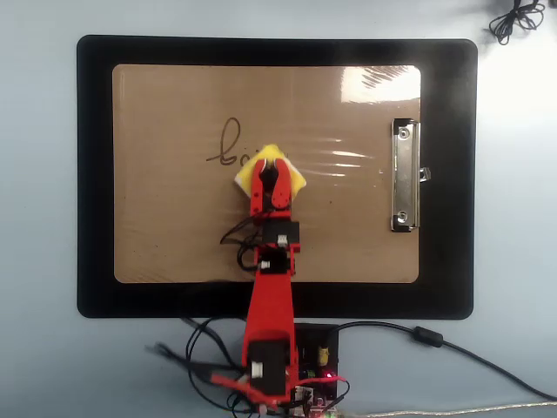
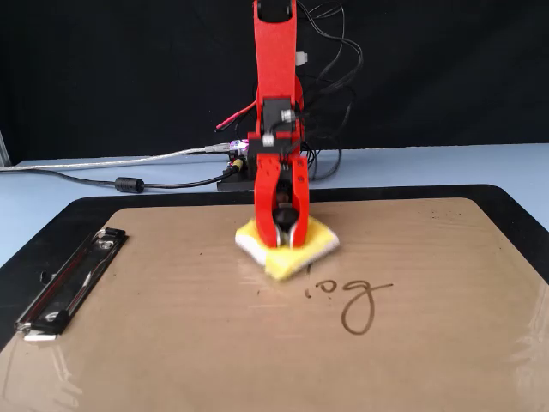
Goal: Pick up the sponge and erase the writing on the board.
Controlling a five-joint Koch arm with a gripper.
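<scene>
The red gripper (image 1: 271,165) is shut on the black knob of the yellow sponge (image 1: 294,180) and presses it flat on the brown board (image 1: 174,226). In the fixed view the gripper (image 2: 286,233) stands upright over the sponge (image 2: 316,245). The dark writing (image 1: 224,150) shows just left of the sponge in the overhead view. In the fixed view the writing (image 2: 354,300) lies in front and to the right of the sponge. Part of the word is hidden under the sponge or wiped; I cannot tell which.
The board lies on a black mat (image 1: 96,174). Its silver clip (image 1: 403,174) is at the right in the overhead view, left in the fixed view (image 2: 69,279). The arm's base (image 1: 274,366) with cables stands below the mat. A dark cable (image 1: 513,22) lies at the top right.
</scene>
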